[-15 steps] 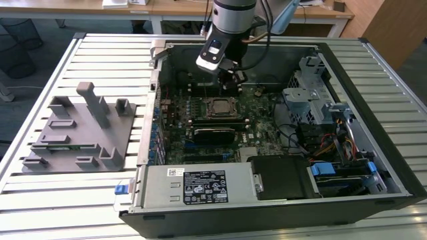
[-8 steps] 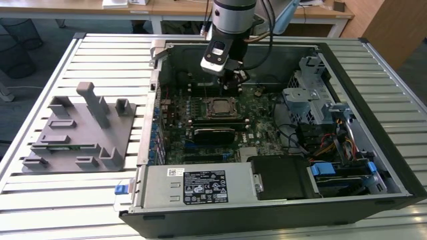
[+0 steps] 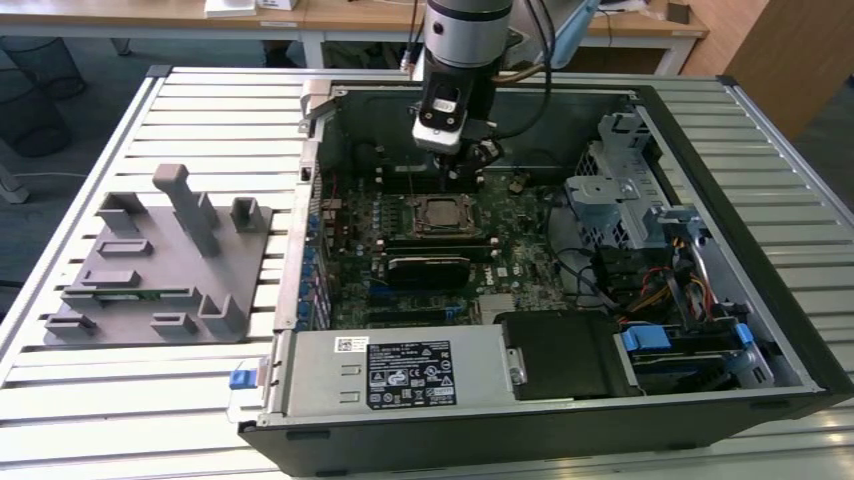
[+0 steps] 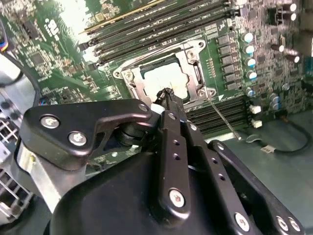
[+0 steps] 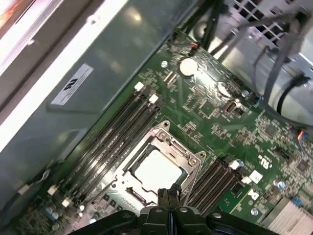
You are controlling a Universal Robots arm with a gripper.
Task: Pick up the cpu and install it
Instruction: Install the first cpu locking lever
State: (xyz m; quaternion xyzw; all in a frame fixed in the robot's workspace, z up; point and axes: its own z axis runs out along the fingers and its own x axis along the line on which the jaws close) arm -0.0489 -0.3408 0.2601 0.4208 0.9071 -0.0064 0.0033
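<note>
The cpu (image 3: 441, 213) is a flat square chip with a silver-grey top. It lies inside the metal socket frame (image 3: 442, 230) on the green motherboard in the open computer case, and both wrist views show it there (image 4: 165, 78) (image 5: 157, 169). My gripper (image 3: 461, 168) hangs a little above the board, just beyond the socket's far edge in the exterior view. Its fingertips (image 5: 168, 194) are pressed together with nothing between them. In the second wrist view the gripper (image 4: 165, 94) tips overlap the socket's rim.
Memory slots (image 5: 120, 132) flank the socket. A black memory module stands in front of it, with a power supply (image 3: 400, 370) nearer still. A drive cage (image 3: 627, 190) and cables (image 3: 654, 285) fill the case's right in the exterior view. A grey fixture (image 3: 160, 265) stands outside, left.
</note>
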